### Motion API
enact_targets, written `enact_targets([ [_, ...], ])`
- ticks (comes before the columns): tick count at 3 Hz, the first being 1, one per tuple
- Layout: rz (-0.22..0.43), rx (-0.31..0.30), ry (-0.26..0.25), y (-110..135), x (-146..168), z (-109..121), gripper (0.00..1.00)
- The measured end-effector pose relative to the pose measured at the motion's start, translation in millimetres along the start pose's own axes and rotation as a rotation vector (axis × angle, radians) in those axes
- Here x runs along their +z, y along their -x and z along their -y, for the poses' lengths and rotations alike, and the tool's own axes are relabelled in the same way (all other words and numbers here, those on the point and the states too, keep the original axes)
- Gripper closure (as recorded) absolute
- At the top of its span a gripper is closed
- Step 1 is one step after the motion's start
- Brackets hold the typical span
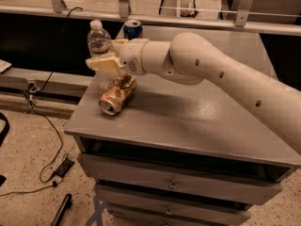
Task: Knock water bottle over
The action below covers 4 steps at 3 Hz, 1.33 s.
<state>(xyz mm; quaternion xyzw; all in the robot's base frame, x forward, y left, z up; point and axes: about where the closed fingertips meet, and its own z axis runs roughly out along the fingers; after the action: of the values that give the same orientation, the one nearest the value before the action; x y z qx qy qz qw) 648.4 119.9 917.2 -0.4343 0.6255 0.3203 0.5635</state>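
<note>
The water bottle point(99, 40), clear with a white cap and a label band, stands upright at the back left corner of the grey cabinet top point(188, 121). My gripper point(101, 53) reaches in from the right and is level with the bottle's lower half. It is open: one cream finger point(99, 63) lies across the front of the bottle and the other point(119, 42) is by the bottle's right side. The bottle's base shows faintly below the front finger.
A crushed gold can point(116, 94) lies on its side just below the gripper. A blue soda can point(133, 29) stands behind the wrist at the back edge. The cabinet's left edge is close to the bottle. Cables lie on the floor point(33, 168) to the left.
</note>
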Motion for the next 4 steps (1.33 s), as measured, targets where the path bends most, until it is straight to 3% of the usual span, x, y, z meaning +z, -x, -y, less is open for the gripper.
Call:
enact_targets([
  [1, 0.033, 0.015, -0.022, -4, -4, 5, 0.65],
  [2, 0.078, -0.013, -0.034, 12, -13, 8, 0.88],
  [3, 0.108, -0.075, -0.018, 44, -17, 7, 1.00],
  [4, 0.124, -0.107, -0.044, 76, -32, 12, 1.00],
])
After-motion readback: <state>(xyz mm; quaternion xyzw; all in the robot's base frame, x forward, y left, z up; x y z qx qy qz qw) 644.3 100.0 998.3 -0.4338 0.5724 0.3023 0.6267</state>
